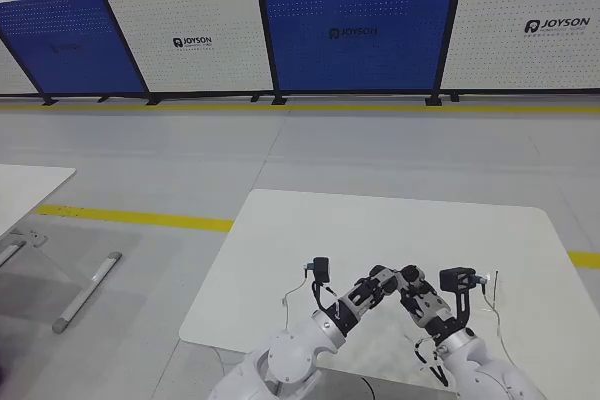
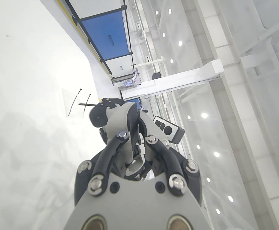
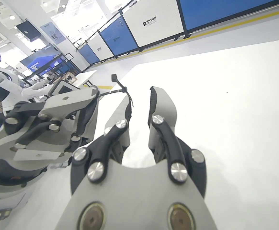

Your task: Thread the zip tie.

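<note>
A black zip tie (image 3: 120, 91) sticks out of my left gripper (image 3: 92, 96), which is shut on its strap. The tie's square head stands up just past the tip of one of my right gripper's fingers (image 3: 127, 106), and its strap hangs down along that finger's inner pad. My right gripper (image 3: 140, 96) is open, with a clear gap between its fingers. In the top view, the left gripper (image 1: 385, 280) and right gripper (image 1: 412, 280) meet tip to tip above the white table's (image 1: 400, 230) near side. The tie's thin end (image 2: 89, 105) shows past my left gripper (image 2: 129, 107).
Two spare black zip ties (image 2: 75, 101) lie on the table beyond the grippers, seen as thin lines (image 1: 496, 300) near the right arm in the top view. The table's far half is bare. Blue and white partition panels (image 1: 360, 45) stand across the floor.
</note>
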`<state>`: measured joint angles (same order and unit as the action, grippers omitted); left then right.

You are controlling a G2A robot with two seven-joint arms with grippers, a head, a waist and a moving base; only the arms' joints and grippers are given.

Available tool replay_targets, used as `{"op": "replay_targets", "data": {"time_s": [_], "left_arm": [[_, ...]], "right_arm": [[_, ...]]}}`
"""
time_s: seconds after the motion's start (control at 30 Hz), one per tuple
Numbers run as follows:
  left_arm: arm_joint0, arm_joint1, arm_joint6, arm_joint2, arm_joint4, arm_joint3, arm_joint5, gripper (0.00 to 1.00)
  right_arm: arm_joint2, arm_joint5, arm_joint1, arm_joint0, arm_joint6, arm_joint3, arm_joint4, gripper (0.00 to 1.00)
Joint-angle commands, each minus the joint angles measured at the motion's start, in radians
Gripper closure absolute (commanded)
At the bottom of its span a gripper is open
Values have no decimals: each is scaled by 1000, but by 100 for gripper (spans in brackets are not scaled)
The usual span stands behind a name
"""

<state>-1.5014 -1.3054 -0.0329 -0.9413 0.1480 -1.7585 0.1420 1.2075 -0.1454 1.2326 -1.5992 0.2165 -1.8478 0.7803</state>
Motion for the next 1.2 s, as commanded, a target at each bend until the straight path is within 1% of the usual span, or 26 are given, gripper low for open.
{"op": "replay_targets", "data": {"time_s": [0.0, 0.1, 0.13, 0.43, 0.77, 1.17], "left_arm": [[0, 0, 0, 0, -1, -1, 0, 100], [0, 0, -1, -1, -2, -1, -2, 100], [-1, 0, -1, -1, -2, -1, -2, 100], [-4, 1, -3, -8, 3, -6, 4, 100], [-15, 3, -6, -9, 2, -33, 15, 100], [-22, 3, -4, -8, -4, -46, 21, 100]], "right_arm": [[-1, 1, 0, 0, -1, -1, 2, 85], [-3, 1, 0, 1, -1, -2, 3, 91], [-3, 2, 0, 1, 0, -2, 3, 100], [-10, 6, 1, 0, -5, 0, 14, 100], [-26, 7, 1, 2, 1, 13, 38, 100], [-25, 5, 1, -2, -1, 18, 36, 100]]}}
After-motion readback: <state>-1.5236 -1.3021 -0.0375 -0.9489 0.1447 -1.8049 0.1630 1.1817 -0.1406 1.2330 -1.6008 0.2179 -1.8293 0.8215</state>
